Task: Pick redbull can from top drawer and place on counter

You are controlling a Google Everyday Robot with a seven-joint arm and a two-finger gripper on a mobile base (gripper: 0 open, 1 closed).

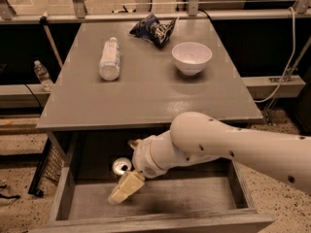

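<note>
The top drawer (pixel 160 223) stands pulled open below the counter (pixel 146 89). The redbull can (pixel 121 166) stands upright in the drawer's back left part; only its shiny silver top shows. My gripper (pixel 124 189) reaches down into the drawer from the right on a thick white arm. Its pale fingers (pixel 127 185) are open around the can, one in front of it and one behind. Nothing shows held in them.
On the counter lie a white-labelled plastic bottle (pixel 110 58) on its side, a dark crumpled chip bag (pixel 154 30) and a white bowl (pixel 192 58). Another bottle (pixel 42 74) stands on a grey ledge at left. A wire basket (pixel 46 166) sits left of the drawer.
</note>
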